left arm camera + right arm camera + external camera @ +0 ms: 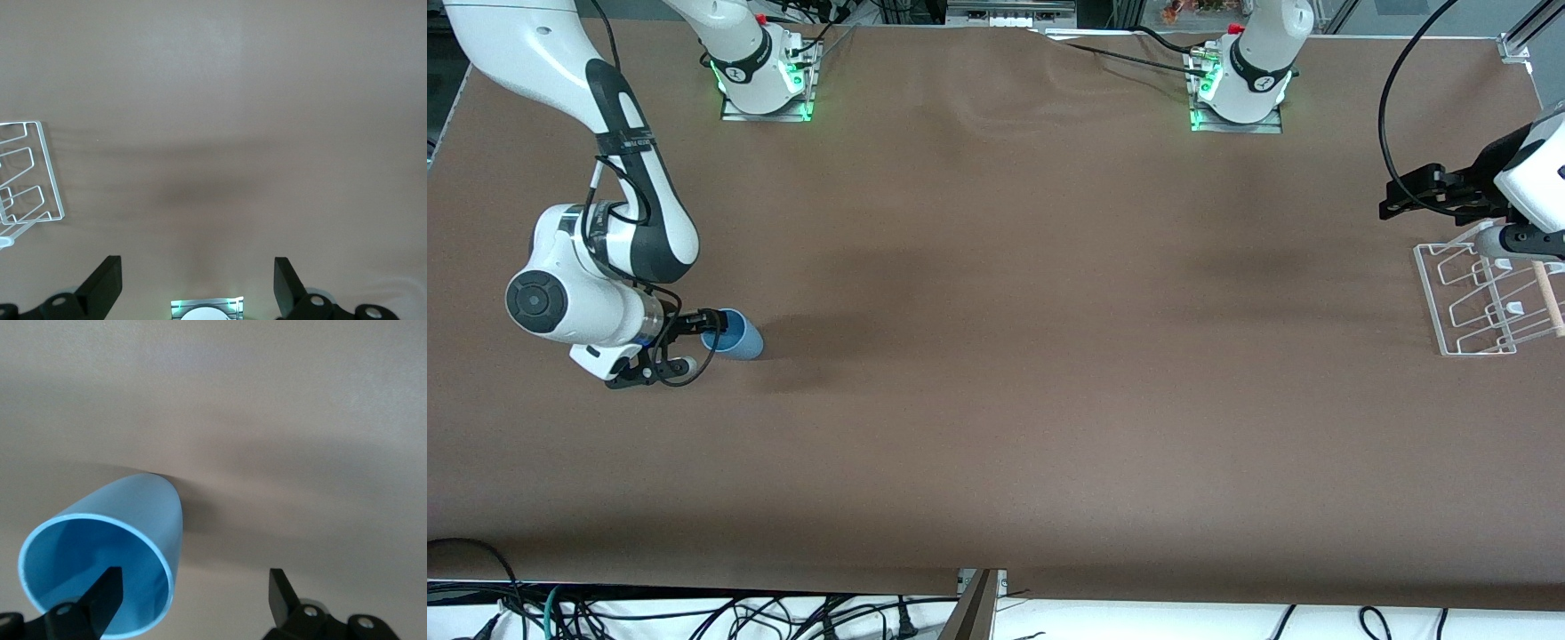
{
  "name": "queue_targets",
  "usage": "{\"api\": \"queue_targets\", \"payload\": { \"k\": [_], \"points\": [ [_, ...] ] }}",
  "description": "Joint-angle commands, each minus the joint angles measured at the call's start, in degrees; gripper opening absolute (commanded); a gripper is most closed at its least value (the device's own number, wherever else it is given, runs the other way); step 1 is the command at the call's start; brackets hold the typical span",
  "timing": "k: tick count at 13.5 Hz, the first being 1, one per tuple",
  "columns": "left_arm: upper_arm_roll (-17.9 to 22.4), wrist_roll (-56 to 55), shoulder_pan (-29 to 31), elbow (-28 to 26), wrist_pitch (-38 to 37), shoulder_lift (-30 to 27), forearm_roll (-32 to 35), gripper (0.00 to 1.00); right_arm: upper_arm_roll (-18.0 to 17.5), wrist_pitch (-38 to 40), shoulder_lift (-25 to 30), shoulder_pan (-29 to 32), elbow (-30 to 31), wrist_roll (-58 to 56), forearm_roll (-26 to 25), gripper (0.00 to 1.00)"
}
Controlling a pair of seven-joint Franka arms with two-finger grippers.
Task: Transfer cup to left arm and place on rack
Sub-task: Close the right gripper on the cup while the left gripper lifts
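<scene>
Two grippers open: right gripper [685, 342] astride cup's [734, 335] rim, left gripper [1392, 199] waiting by rack [1467, 307].

One light-blue cup [734, 335] stands upright on the brown table [996, 400], toward the right arm's end. One white wire rack [1485, 298] stands toward the left arm's end, carrying one wooden dowel rail [1548, 298]. Two white arms are mounted here, each with one black two-finger gripper: the right gripper [680, 347] and the left gripper [1400, 197]. Two green-lit bases [765, 84] line the table's edge farthest from the front camera.
</scene>
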State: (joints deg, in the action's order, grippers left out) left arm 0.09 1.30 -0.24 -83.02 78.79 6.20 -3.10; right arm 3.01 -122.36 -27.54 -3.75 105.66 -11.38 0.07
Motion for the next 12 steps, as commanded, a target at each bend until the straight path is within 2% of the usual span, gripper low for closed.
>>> {"api": "queue_targets", "payload": {
  "k": [1, 3, 7, 9, 10, 12],
  "points": [
    [-0.79, -0.16, 0.15, 2.60, -0.48, 1.62, -1.21, 1.00, -0.29, -0.95, -0.58, 0.50, 0.16, 0.13, -0.42, 0.85],
    [-0.80, 0.10, 0.24, 2.34, -0.39, 1.62, -3.05, 1.00, -0.29, -0.86, -1.11, 0.50, 0.07, 0.30, -0.16, 0.69],
    [-1.94, 0.37, 0.15, 0.93, -0.30, 1.27, -7.43, 1.00, -0.37, -0.34, -1.46, 0.23, 0.07, 3.11, -0.16, 0.30],
    [-1.94, 0.54, 0.33, -0.21, -0.21, 1.27, -9.90, 1.00, -0.37, -0.25, -1.72, 0.32, 0.07, 3.38, -0.07, 0.06],
    [-1.94, 0.54, 0.24, -0.30, -0.30, 1.27, -10.52, 1.00, -0.37, -0.25, -1.72, 0.32, -0.10, 3.29, 0.01, 0.00],
    [-3.95, 3.07, 0.15, -0.39, -0.21, 1.36, -10.61, 1.00, -0.37, 1.58, -1.55, 0.23, -1.94, 2.85, 0.10, 0.00]
  ]
}}
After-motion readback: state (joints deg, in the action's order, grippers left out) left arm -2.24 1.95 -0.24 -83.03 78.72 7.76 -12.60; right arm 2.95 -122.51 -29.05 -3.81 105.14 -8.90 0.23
